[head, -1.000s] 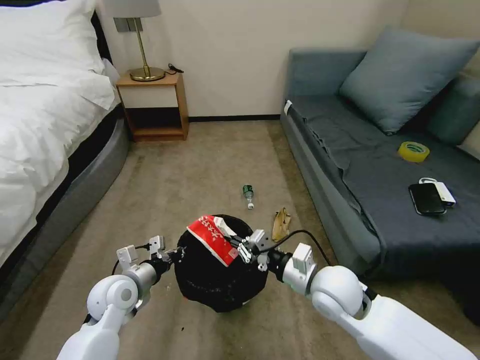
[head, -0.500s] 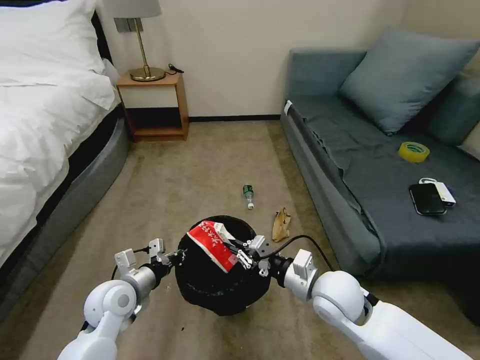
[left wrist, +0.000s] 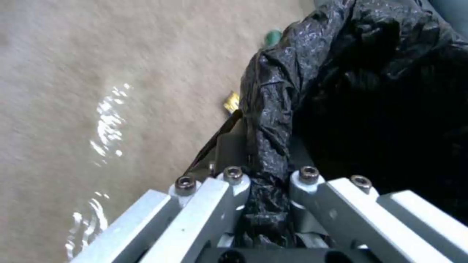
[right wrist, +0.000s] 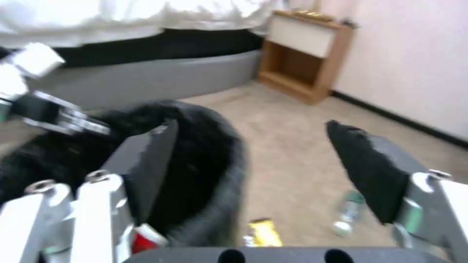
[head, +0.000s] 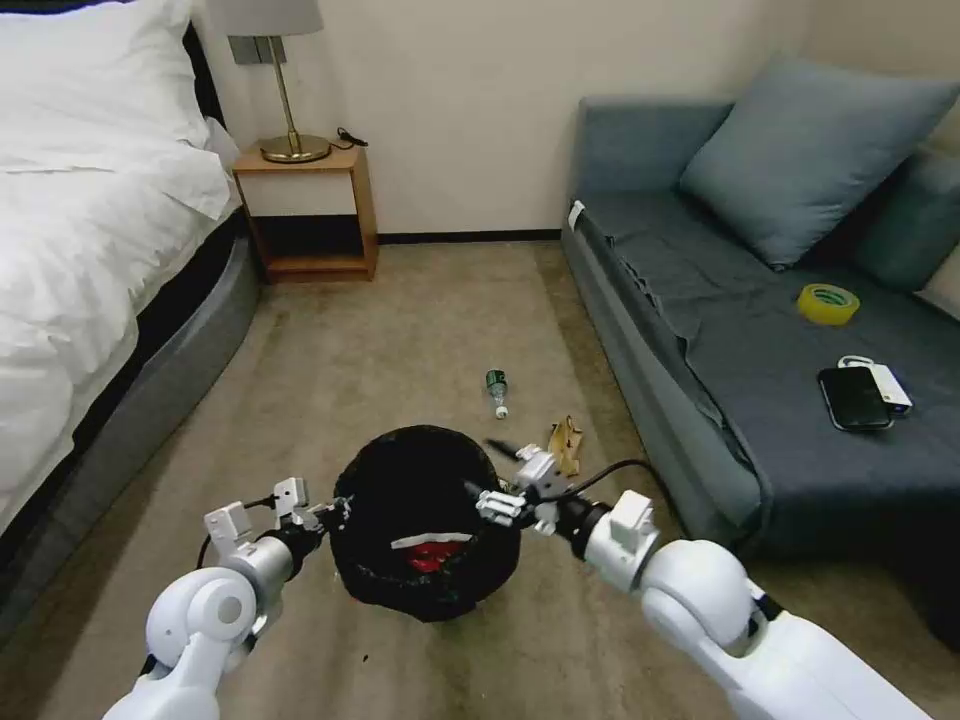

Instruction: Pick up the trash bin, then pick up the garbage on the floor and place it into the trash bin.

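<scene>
Left arm is seen at lower left of the head view, bent, forearm angled up toward centre. The left gripper (head: 335, 512) is clamped on the black bag rim of the trash bin (head: 425, 520); in the left wrist view the bag plastic is pinched between the closed fingers (left wrist: 234, 190). The bin is held at lower centre of the head view, mouth tilted toward the camera. Inside it the red-and-white snack packet (head: 432, 553) is seen lying low against the near wall.

The right arm enters from lower right, elbow bent, forearm pointed up-left. The right gripper (head: 497, 478) is positioned at the bin's right rim, spread wide and empty; the right wrist view shows its pads (right wrist: 368, 175) well apart.

On the carpet, the small bottle (head: 496, 390) lies above the bin, mid-frame. The gold-brown wrapper (head: 566, 445) lies just right of the right gripper, near the sofa (head: 700, 330).
</scene>
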### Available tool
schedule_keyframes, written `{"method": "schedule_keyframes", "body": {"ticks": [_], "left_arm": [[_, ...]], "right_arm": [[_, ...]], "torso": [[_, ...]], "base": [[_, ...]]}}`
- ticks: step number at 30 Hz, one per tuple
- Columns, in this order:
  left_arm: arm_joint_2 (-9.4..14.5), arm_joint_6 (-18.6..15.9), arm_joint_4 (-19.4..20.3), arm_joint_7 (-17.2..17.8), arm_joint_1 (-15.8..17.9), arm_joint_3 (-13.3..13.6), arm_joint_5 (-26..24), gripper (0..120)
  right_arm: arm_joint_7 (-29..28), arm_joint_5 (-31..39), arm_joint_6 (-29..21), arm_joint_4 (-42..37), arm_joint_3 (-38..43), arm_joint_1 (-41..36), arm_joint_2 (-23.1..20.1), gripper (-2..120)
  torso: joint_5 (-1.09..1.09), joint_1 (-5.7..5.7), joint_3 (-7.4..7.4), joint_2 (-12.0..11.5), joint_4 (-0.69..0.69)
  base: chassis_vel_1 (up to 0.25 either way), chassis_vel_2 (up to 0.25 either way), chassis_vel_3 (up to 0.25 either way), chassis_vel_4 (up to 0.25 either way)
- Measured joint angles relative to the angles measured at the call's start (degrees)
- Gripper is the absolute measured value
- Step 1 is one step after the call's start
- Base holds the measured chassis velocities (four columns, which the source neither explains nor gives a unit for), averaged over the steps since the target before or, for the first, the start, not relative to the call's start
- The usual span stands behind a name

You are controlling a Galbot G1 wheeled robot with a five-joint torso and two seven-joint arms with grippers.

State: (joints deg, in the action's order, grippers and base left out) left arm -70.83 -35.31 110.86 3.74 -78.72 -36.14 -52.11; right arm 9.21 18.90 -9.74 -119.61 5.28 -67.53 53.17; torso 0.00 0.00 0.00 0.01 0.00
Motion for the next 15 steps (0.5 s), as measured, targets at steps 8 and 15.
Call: {"method": "schedule_keyframes", "body": {"ticks": [8,15], "left_arm": [[-2.58,4.44,3.12,-0.84,-2.74,-2.18,7.28,4],[-3.80,5.50,5.31,-0.86,-4.73,-5.51,10.28,4]], "right_arm": [[0.49,-10.83,3.95,-1.98,11.71,-10.42,6.90,99],[0.90,-16.96,8.59,-3.17,19.81,-19.26,20.27,100]], "torso": [[-0.01,0.00,0.00,0.00,-0.01],[0.00,0.00,0.00,0.00,0.00]], "base": [[0.000,0.000,0.000,0.000],[0.000,0.000,0.000,0.000]]}}
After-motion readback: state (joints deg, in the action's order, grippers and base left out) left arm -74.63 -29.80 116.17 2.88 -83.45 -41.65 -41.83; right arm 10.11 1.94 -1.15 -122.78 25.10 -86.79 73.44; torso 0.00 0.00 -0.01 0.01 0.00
